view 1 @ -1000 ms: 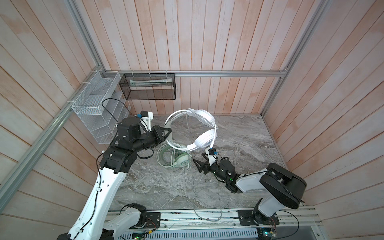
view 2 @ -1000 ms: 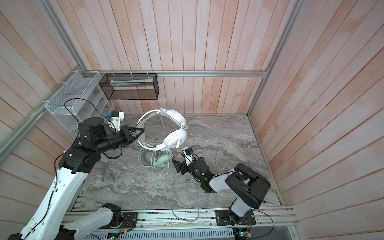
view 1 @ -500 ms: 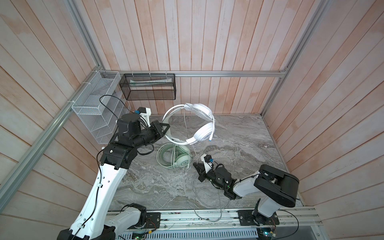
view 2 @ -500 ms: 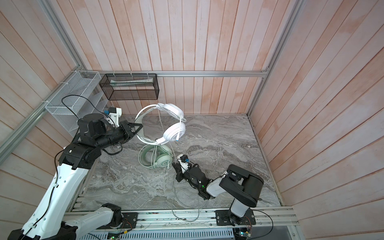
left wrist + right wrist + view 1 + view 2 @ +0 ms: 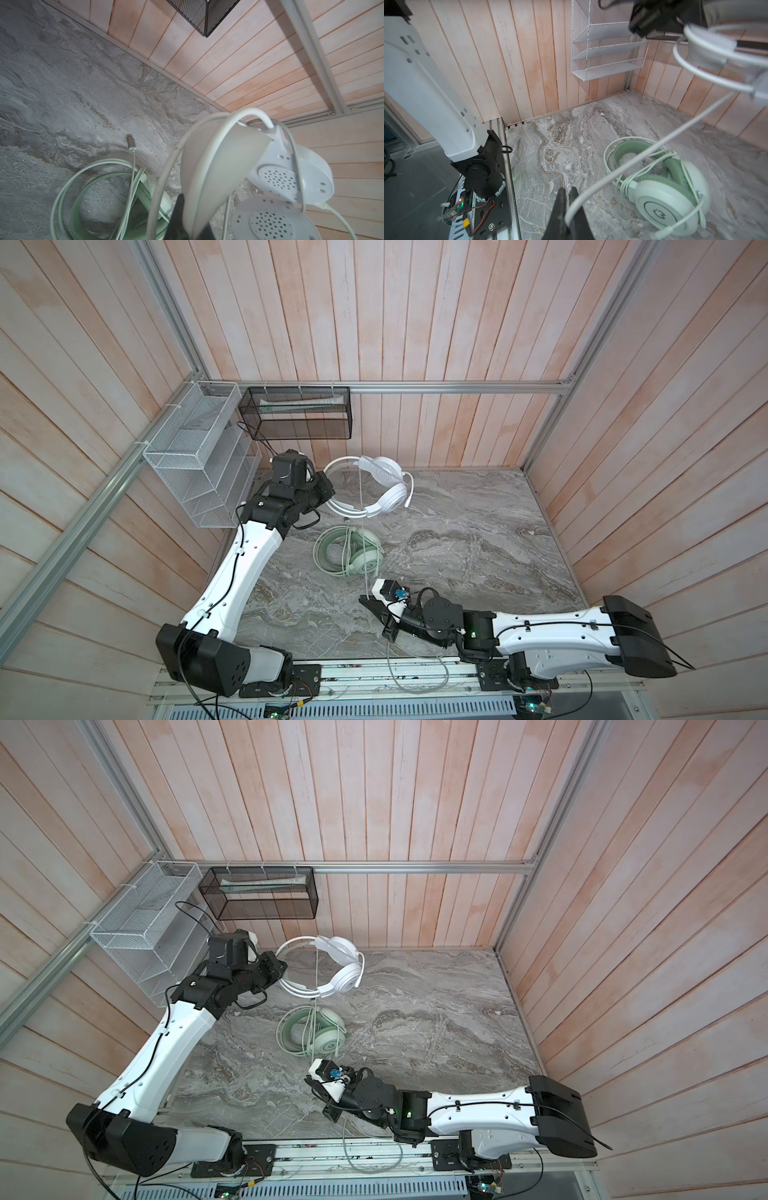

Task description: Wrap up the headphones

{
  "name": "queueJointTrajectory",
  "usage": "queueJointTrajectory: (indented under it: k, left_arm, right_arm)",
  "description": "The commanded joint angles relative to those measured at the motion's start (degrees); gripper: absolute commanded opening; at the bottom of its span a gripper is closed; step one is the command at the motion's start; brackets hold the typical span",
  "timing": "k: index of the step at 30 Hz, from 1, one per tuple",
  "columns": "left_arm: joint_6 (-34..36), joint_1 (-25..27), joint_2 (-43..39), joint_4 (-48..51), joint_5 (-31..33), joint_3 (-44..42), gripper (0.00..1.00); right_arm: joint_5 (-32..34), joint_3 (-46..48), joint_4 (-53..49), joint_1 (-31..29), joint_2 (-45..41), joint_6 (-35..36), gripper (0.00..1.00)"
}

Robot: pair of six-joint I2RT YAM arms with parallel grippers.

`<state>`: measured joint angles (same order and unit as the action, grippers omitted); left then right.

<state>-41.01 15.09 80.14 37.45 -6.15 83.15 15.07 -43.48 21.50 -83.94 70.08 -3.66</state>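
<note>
2 arms, left tool (image 5: 328, 489) raised, clamping white headset (image 5: 392, 491), right tool (image 5: 568, 190) low, pinched on its cord (image 5: 633, 164).

White headset (image 5: 392, 493), green headset (image 5: 365, 562), white basket (image 5: 183, 439), black basket (image 5: 299, 425): one each.

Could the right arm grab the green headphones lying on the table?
Probably not yet. The green headphones lie close in front of it, but the right claw is shut on the white cord, so it's busy.
</note>
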Motion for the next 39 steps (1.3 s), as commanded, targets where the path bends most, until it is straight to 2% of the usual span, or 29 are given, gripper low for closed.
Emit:
queueJointTrajectory:
  k: [1, 3, 6, 8, 12, 16, 21, 25, 30, 39]
  left_arm:
    - [1.8, 0.2, 1.8, -9.1, 4.9, -1.6, 0.0]
    - [3.9, 2.2, 1.8, -9.8, 6.6, -3.3, 0.0]
    - [10.2, 7.1, -0.2, -11.2, 12.6, -6.2, 0.0]
    - [14.7, 10.2, -3.1, -13.6, 16.3, -10.1, 0.0]
    - [22.7, 14.7, -10.7, -19.5, 21.8, -19.7, 0.0]
    - [30.5, 20.4, -17.5, -23.8, 24.1, -26.5, 0.0]
    - [36.3, 25.7, -24.5, -23.8, 23.9, -30.4, 0.0]
    - [40.0, 27.9, -29.6, -21.6, 20.5, -32.9, 0.0]
    - [42.0, 30.4, -32.4, -16.3, 20.0, -35.0, 0.0]
    - [42.2, 31.3, -36.9, -15.0, 17.8, -37.8, 0.0]
  right_arm:
    - [-4.5, -9.4, -22.8, -3.0, 1.2, 6.8, 0.0]
    - [-1.7, -14.6, -30.8, -2.9, 2.4, 9.5, 0.0]
    - [5.4, -20.9, -39.9, -1.7, 2.3, 13.1, 0.0]
    - [6.7, -24.8, -45.1, 0.9, 0.9, 13.7, 0.0]
    - [5.9, -28.2, -48.5, 7.0, -4.7, 14.8, 0.0]
    - [5.9, -30.8, -49.0, 10.3, -7.9, 17.2, 0.0]
    - [6.3, -30.2, -48.2, 17.9, -10.0, 20.8, 0.0]
    - [2.5, -30.6, -47.5, 24.7, -9.4, 21.6, 0.0]
    - [5.3, -30.6, -44.9, 28.1, -8.4, 23.6, 0.01]
    - [1.1, -27.5, -38.5, 32.7, -8.1, 23.9, 0.06]
